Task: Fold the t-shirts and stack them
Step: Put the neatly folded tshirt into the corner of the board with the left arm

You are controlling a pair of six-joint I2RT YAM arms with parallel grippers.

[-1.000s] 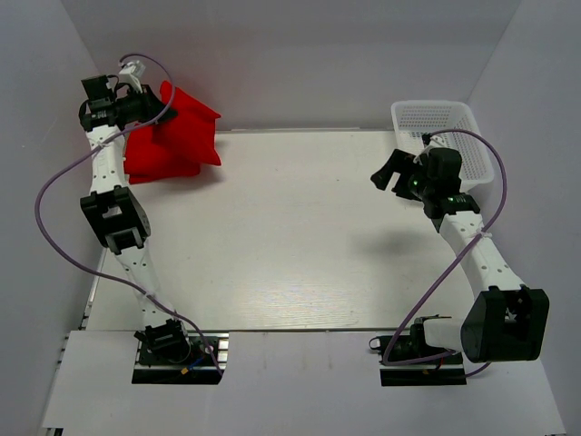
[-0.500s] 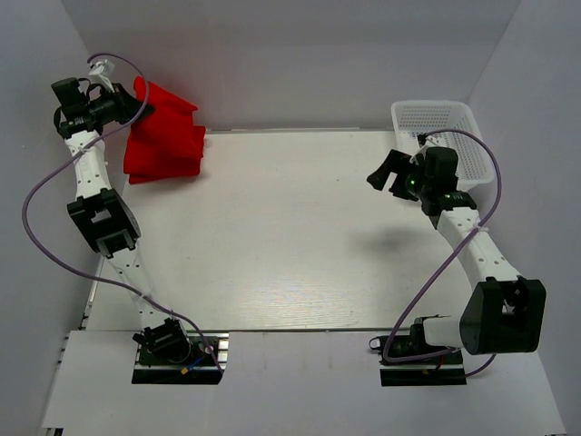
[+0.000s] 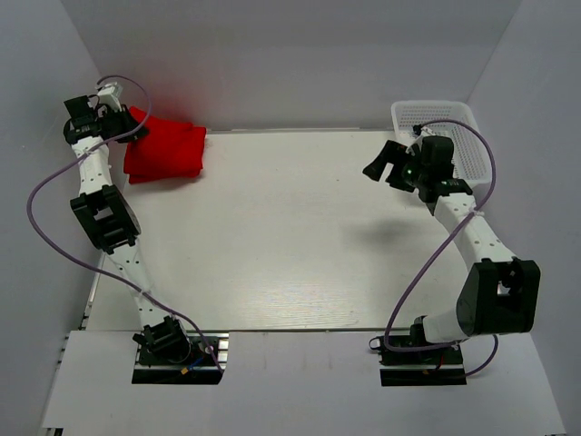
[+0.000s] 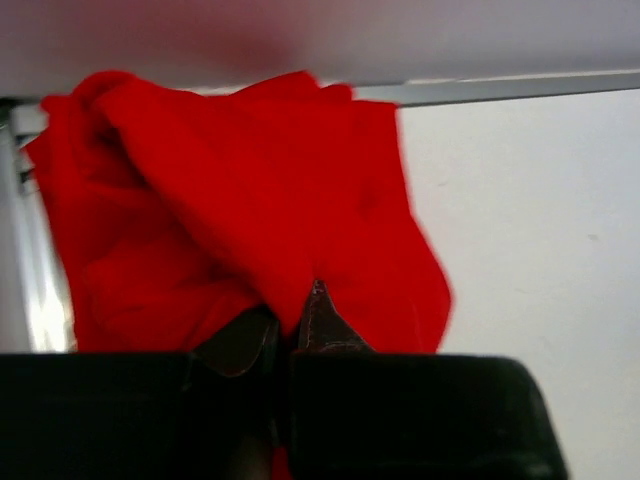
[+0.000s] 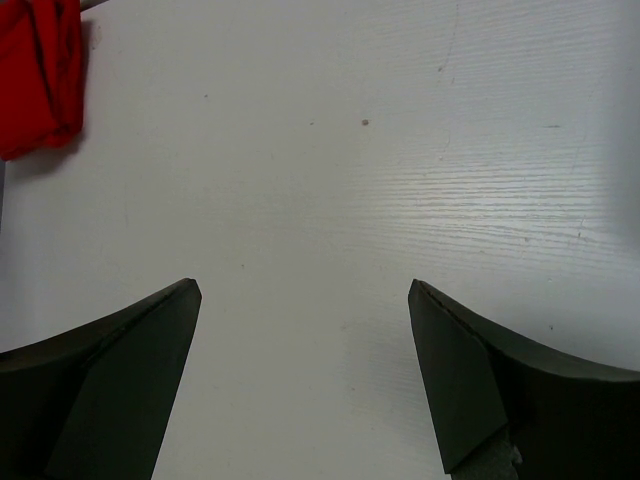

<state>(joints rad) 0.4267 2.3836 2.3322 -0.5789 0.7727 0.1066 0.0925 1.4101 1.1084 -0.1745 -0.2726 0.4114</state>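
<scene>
The t-shirts (image 3: 168, 150) sit as one red bundle in the far-left corner of the tabletop (image 3: 290, 236). From my overhead view the bundle is roughly rectangular. Its long axis runs left to right, along the back edge, and its short side points toward me. Its right end is fairly square and flat. Its left end is bunched and lifted where the left jaws have it.

The cloth is plain bright red, folded over itself in soft layers with a crease running along its length. In the left wrist view it is rumpled into lumps near the wall. I cannot tell how many shirts are in the bundle.

The left jaws are clamped on the bundle's left end, with red cloth pinched between the two dark fingers (image 4: 325, 325). The right jaws stand wide apart with nothing between them, hovering above the right side of the tabletop. They sit just beside the white mesh basket (image 3: 463, 136) and face toward the middle.

The bundle's far edge lies against the back wall (image 3: 290, 64), and its left end reaches the metal rail (image 4: 25, 250) at the tabletop's side. A wide stretch of white tabletop lies between the bundle and the right arm (image 3: 472, 236). Walls close in at the left, back and right.
</scene>
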